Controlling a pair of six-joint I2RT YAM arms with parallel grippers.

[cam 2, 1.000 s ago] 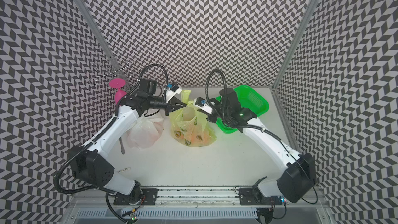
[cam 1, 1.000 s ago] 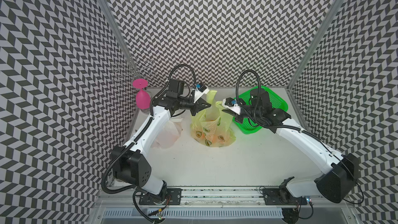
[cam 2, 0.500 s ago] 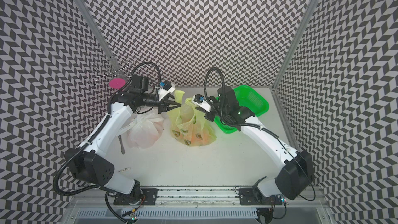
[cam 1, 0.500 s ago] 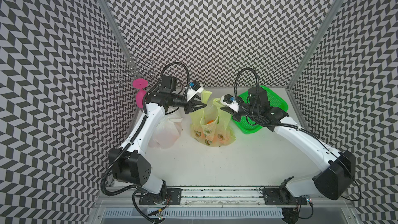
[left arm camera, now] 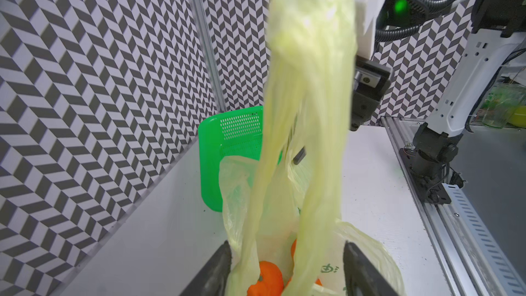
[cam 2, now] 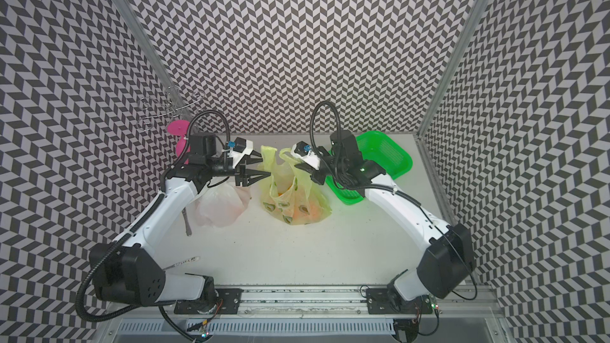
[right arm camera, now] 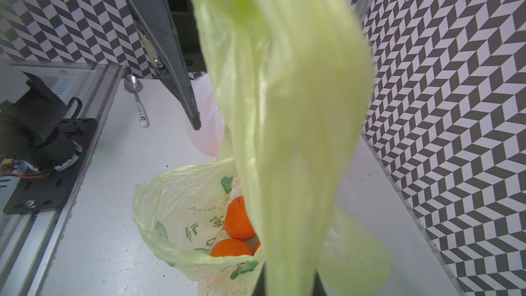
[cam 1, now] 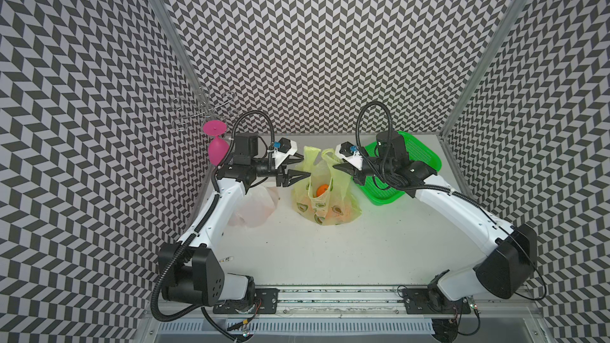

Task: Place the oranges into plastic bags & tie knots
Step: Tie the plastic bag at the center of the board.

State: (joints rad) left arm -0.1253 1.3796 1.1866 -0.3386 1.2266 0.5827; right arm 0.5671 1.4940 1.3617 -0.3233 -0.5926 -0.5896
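Two handle strips up, only one pinched

Top views: the yellow-green bag (cam 1: 325, 193) sits mid-table w/ oranges (cam 1: 321, 189) inside, and the white bag (cam 2: 221, 206) is just beside it. Left gripper (cam 1: 305, 164) gapes around one handle strip (cam 1: 310, 153). Right gripper (cam 1: 338, 168) is clamped on the other.

Left wrist: the strip runs between wide-set fingers (left arm camera: 216, 271), unpinched.

Right wrist: the strip runs straight into closed jaws, w/ fruit low in the bag.

We judge the film thin, slick and stretchy, w/ the fruit adding weight. Grab strips bunched, near their ends. No yanking.
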